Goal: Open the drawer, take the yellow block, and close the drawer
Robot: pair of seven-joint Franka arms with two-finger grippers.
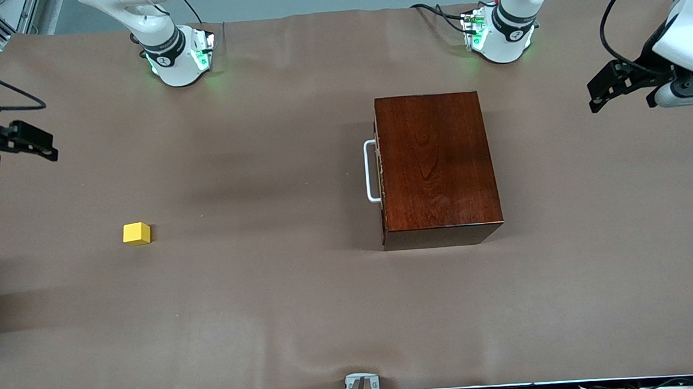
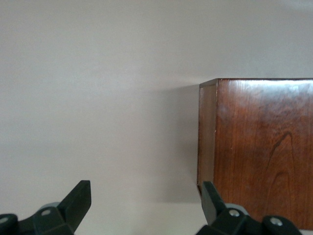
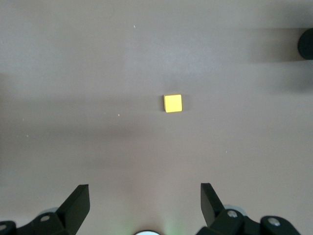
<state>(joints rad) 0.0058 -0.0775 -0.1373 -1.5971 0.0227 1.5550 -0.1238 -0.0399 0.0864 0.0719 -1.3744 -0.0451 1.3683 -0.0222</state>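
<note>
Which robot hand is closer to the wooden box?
The left gripper. It hangs open just past the box at the left arm's end of the table. The right gripper, also open, is over the table's other end, with the yellow block nearer it.

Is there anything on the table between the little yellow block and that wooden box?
Nothing: in the front view, only bare brown tabletop stretches from the yellow block to the wooden box.
</note>
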